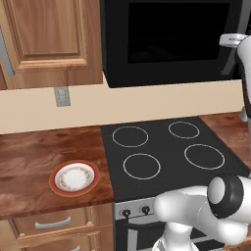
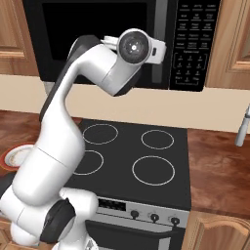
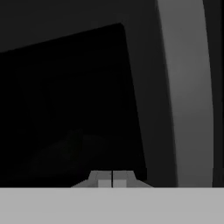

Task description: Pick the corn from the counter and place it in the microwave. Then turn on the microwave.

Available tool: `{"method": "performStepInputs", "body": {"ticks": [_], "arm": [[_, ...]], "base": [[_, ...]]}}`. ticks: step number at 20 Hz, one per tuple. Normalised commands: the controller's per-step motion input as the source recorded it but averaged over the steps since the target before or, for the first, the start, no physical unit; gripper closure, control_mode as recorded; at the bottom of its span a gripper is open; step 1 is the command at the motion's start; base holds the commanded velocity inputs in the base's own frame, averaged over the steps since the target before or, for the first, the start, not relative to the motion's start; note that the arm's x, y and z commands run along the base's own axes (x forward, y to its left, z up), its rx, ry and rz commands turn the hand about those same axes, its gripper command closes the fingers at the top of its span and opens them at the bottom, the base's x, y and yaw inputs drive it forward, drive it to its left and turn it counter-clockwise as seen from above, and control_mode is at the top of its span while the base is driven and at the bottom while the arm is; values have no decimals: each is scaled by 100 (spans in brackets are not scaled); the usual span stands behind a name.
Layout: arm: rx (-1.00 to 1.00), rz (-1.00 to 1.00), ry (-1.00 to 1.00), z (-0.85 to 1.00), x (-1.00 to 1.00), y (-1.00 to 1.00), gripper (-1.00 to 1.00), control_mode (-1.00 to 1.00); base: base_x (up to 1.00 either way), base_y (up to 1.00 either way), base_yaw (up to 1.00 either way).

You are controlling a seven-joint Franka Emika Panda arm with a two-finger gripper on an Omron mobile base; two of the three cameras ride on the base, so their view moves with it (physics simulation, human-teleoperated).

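Observation:
The black microwave [image 1: 171, 39] hangs above the stovetop with its door closed. My gripper [image 3: 112, 178] is shut, its two fingertips pressed together with nothing between them. It points at the dark glass window [image 2: 73, 29], close to the door, and the curved grey handle [image 3: 188, 87] is just to its right. The hand [image 2: 110, 41] is raised in front of the door, left of the button panel [image 2: 193, 44]. The corn is out of view; only a faint dim shape shows behind the glass. The reddish-brown counter [image 1: 29, 147] lies on both sides of the stove.
A white red-rimmed plate [image 1: 74, 177] sits empty on the left counter. The black stovetop [image 2: 136, 161] with white ring burners lies under the microwave. Wooden cabinets [image 1: 49, 39] flank the microwave. Light drawers [image 1: 49, 223] are below the counter.

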Motion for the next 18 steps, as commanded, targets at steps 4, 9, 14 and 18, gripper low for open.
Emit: {"method": "performStepInputs", "body": {"ticks": [4,9,14,18], "arm": [[0,1,-1,0,-22,-25,100,-100],[0,4,0,0,-8,-25,100,-100],[1,4,0,0,-11,-27,100,-100],[7,1,0,0,-26,-29,100,-100]], "base": [[0,0,0],[0,0,0],[0,0,0],[0,0,0]]}}
